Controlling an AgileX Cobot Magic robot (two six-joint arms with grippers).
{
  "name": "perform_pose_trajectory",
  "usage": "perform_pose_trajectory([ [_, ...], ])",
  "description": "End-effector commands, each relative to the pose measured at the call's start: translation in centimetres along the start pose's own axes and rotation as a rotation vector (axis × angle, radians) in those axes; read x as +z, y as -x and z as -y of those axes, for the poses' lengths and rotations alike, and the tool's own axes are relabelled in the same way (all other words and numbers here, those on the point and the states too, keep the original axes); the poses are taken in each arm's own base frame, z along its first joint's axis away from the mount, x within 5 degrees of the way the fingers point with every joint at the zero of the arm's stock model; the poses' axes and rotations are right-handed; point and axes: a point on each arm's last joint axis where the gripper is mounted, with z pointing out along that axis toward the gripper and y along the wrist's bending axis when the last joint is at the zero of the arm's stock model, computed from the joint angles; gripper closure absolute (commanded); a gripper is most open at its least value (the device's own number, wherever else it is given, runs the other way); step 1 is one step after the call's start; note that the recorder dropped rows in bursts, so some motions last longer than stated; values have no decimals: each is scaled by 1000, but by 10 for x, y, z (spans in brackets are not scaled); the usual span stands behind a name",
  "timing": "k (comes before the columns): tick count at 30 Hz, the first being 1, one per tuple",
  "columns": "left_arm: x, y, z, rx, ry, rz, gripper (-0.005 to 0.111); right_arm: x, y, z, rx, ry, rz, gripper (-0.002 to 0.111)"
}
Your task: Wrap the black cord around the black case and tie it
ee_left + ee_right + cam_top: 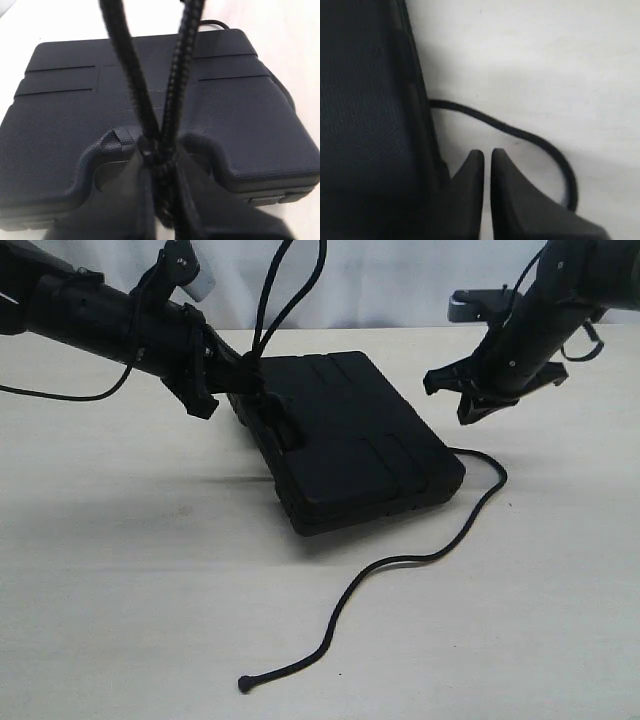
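**Cord pinched at the handle end, loose tail out on the table**

Mid-scene, on a pale wood-grain table [120,590]: a flat rectangular matte black case [370,440] of ribbed plastic with rounded corners. Lid up, set askew, handle slot [285,430] turned toward the left arm.

At that handle end, the left gripper [240,380], clenched. In its own wrist view, left gripper [161,165] fingers [135,195] pressed together on two strands of a long thin braided black cord [177,75]. Pinch just over the handle slot [105,175], with the ribbed lid of the black case [240,115] spread out beyond. From the pinch, both strands straight up and out past the top of the exterior view.

More of the black cord [400,560] out from the case's right corner. Bowed away to the right, back in a loose curve across the bare table, and ended at a small knobbed tip [245,683] near the front edge, well apart from the case.

To the right of the case, held above the table: the right gripper [462,395]. In its wrist view, right gripper [487,155] jaws drawn together to a hairline slit, nothing between them. Alongside, the dark edge of the black case [365,100]. Black cord [520,134] out from that edge, curving over the pale table [545,60] near the closed tips. Apart from them in the exterior view.

Whether the handle end is lifted off the table: cannot tell.
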Motion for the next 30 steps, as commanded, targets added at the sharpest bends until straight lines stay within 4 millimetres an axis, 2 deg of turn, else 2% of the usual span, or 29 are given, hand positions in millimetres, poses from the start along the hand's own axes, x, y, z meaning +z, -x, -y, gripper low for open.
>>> perform_pose_trajectory([
  [1, -5, 8, 3, -14, -7, 41, 107, 20, -10, -30, -66, 151, -91, 103],
  [5, -5, 7, 1, -9, 6, 29, 107, 16, -18, -81, -186, 213, -113, 103],
  [8, -5, 5, 1, 4, 6, 14, 107, 1, -17, -83, -190, 217, -97, 103],
  [11, -5, 3, 2, 27, 3, -13, 107, -16, -19, -72, -188, 218, -108, 103],
  [16, 4, -9, -1, 24, -19, -54, 107, -43, -39, -72, -344, 243, -93, 103],
  [19, 12, -18, -2, 2, -40, -69, 107, -55, -65, -75, -525, 232, -81, 103],
  [23, 16, -23, -5, 22, -35, -76, 107, -65, -120, -89, -927, 287, -112, 103],
  [26, 17, -24, -6, 19, -23, -81, 107, -58, -157, -108, -1193, 371, -79, 103],
  [30, 17, -24, -7, 19, -20, -82, 107, -41, -180, -129, -1329, 346, -27, 100],
])
